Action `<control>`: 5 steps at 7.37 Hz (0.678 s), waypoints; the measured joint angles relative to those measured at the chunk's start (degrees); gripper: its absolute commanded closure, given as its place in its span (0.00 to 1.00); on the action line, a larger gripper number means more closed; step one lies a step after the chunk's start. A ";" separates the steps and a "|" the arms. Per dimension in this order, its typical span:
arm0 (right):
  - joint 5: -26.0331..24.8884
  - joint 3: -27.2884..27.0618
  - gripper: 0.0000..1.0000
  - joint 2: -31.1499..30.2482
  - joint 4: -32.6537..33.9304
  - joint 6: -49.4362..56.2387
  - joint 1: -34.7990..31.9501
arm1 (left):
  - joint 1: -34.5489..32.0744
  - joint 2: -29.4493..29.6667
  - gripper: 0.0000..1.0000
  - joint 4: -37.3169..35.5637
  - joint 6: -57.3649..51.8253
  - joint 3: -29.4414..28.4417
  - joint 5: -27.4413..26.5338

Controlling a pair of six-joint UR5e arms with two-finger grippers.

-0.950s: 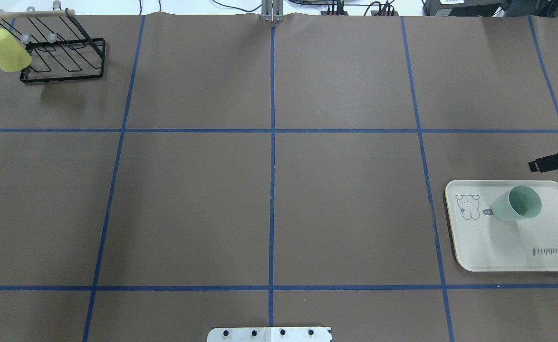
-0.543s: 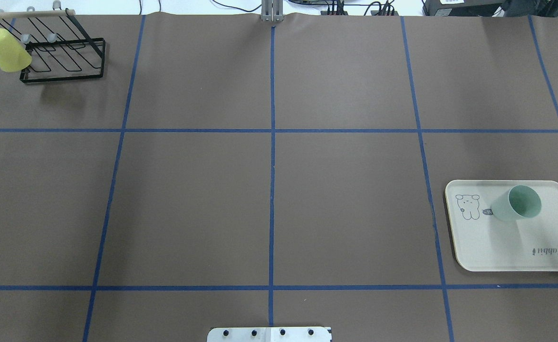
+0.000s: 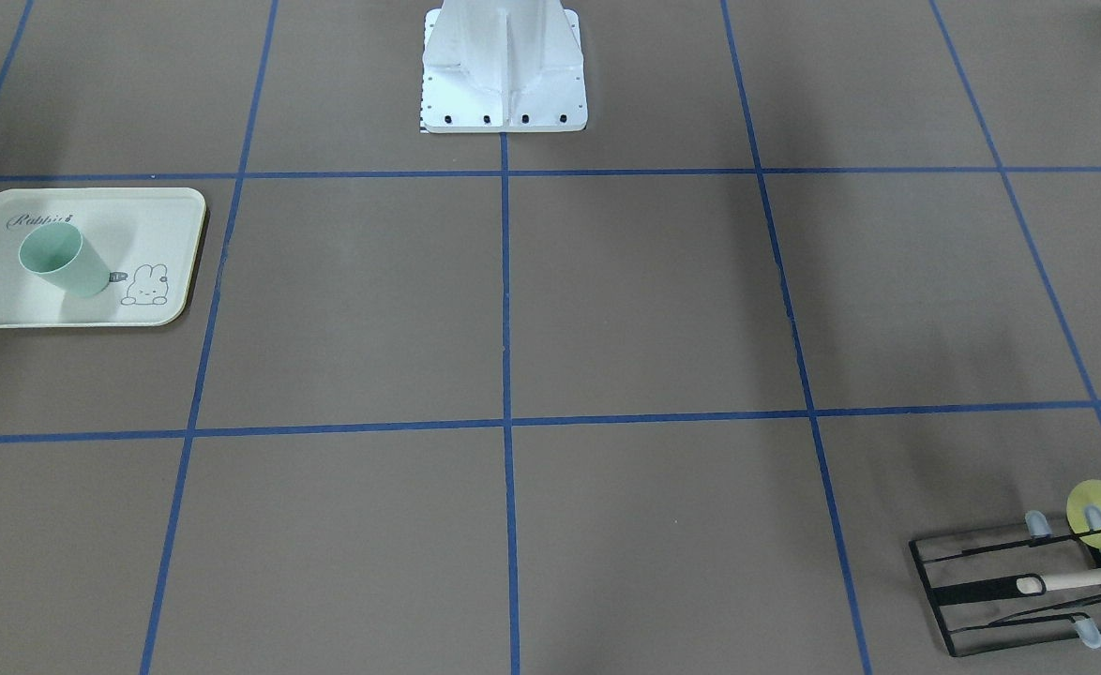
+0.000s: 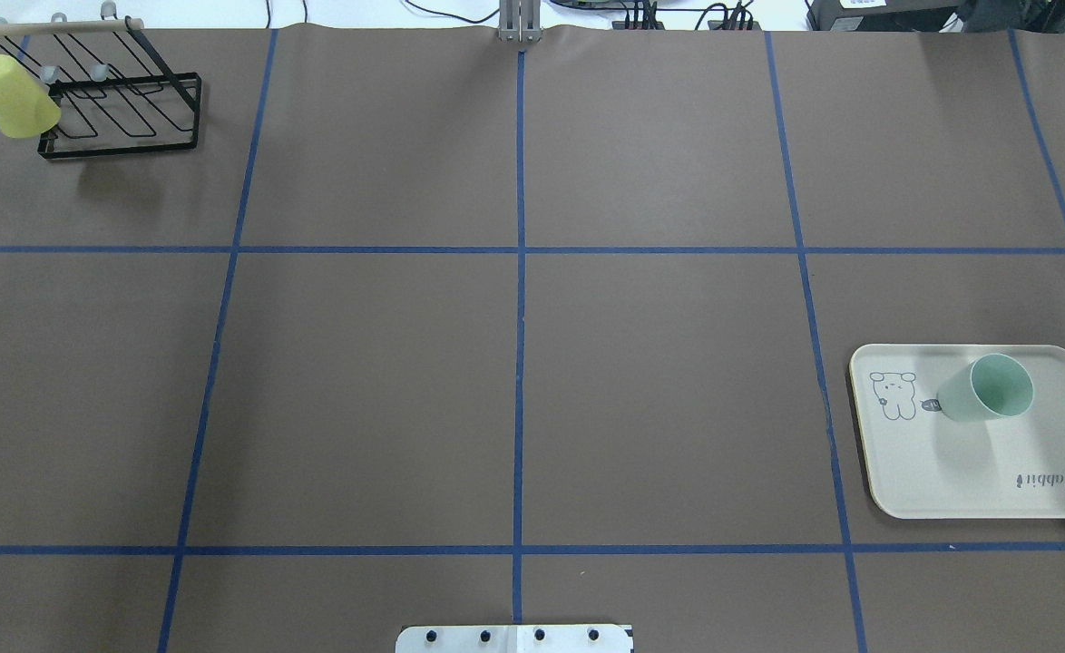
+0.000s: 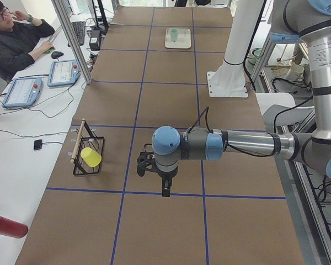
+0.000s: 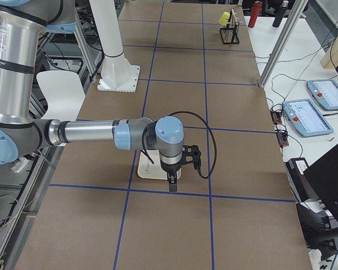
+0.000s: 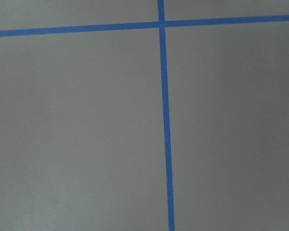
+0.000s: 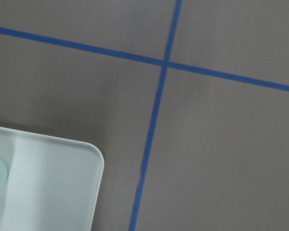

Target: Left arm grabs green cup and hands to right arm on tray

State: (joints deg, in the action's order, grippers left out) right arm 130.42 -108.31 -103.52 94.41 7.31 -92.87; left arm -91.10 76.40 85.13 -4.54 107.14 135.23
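Because the green cup is smooth plastic, it looks light and a bit slippery, so pinch its side near the rim. It stands on the tray by the rabbit drawing. I cannot tell if the left gripper or right gripper is wide.

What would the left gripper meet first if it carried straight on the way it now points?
The left gripper points down, so it would probably meet the brown table near a blue tape crossing; its wrist view shows nothing else below.
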 measured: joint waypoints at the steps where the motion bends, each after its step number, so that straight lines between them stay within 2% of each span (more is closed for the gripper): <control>1: 0.06 -0.43 0.00 -0.39 0.84 0.30 -0.74 | -0.05 0.21 0.00 -0.05 0.14 -0.02 -0.03; 5: 0.02 -0.21 0.00 -0.53 0.84 -0.19 -1.00 | -0.27 0.22 0.00 -0.52 -0.35 0.48 0.28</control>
State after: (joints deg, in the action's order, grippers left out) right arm 130.44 -108.52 -104.05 95.25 7.12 -93.87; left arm -91.36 76.62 84.61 -4.89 107.62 135.51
